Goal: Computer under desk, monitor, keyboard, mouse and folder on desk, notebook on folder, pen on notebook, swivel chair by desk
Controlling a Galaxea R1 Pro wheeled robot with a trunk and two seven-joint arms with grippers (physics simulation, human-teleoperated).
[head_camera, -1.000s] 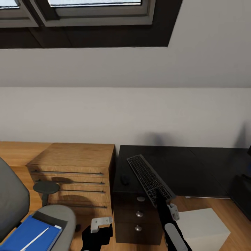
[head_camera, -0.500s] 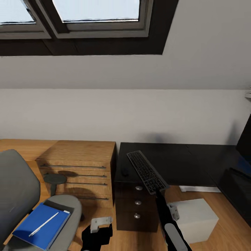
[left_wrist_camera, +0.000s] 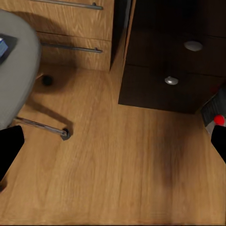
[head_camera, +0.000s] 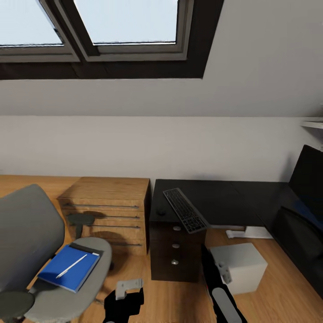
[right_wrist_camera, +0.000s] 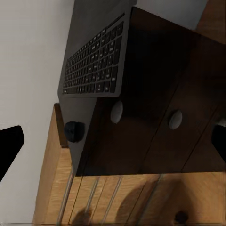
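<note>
The keyboard [head_camera: 185, 209] and mouse [head_camera: 160, 212] are already set on the bench [head_camera: 224, 204] ahead of the right hand [right_wrist_camera: 113, 141], whose fingers are spread empty, while the folder [head_camera: 68, 267] is left on the chair [head_camera: 27, 233] beside the left hand [left_wrist_camera: 113, 141], also spread, presumably awaiting transfer.

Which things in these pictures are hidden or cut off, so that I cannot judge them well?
- Monitor: head view, cut by the right edge.
- Notebook: head view, only a dark strip shows behind the folder; the pen lies on top.
- Mouse: head view, too small for detail.
- Right pincer: right wrist view, fingertips cut by the edges.
- Swivel chair: head view, base cut off.
</note>
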